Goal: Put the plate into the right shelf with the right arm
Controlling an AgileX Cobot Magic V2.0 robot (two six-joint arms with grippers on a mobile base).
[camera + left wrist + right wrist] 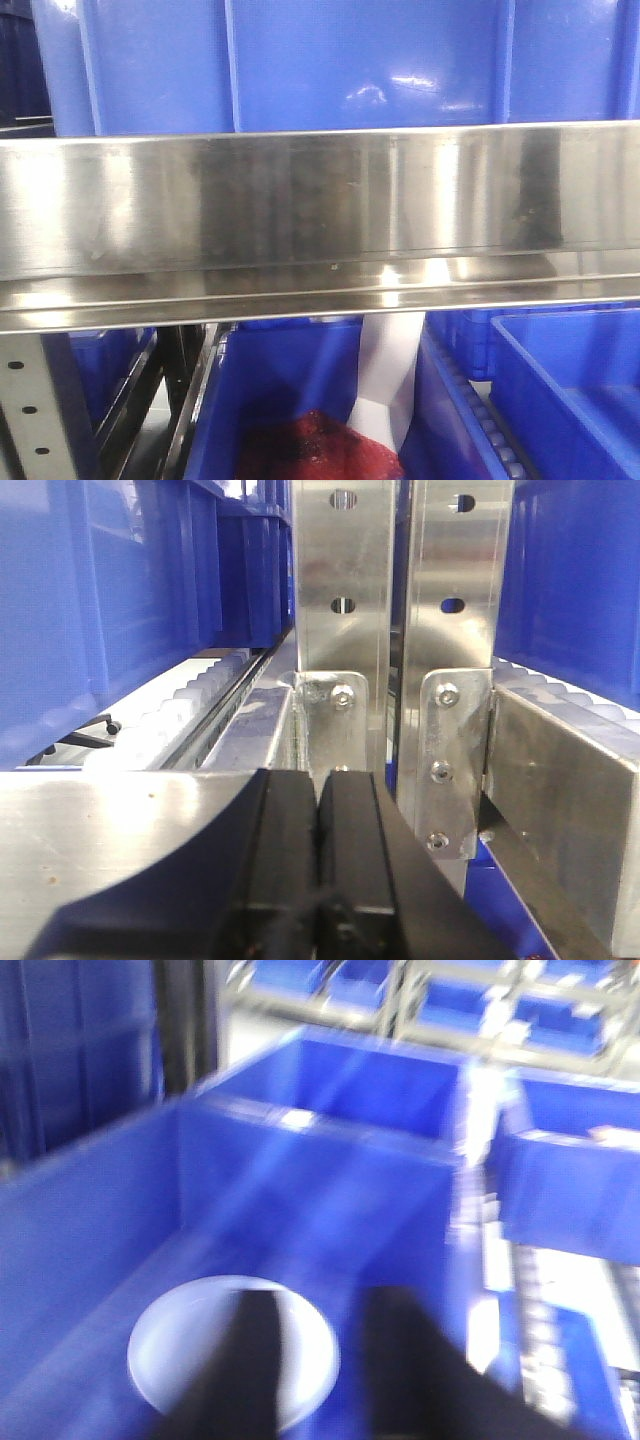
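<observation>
The white plate (180,1350) lies flat on the floor of a blue bin (330,1190) on the right shelf, seen blurred in the right wrist view. My right gripper (325,1300) hangs open above it. Its left finger covers the plate's middle and its right finger stands past the plate's right rim; nothing is gripped. The shelf's shiny steel rail (320,200) fills the front view, where neither the plate nor a gripper shows. My left gripper (318,780) is shut with nothing in it, close to the steel uprights (345,600).
Blue bins (300,60) sit above the rail and more (570,380) below it. One lower bin holds a red mesh bundle (310,450) beside a white sheet (390,370). Roller tracks (200,695) and a steel beam (570,780) flank the left gripper.
</observation>
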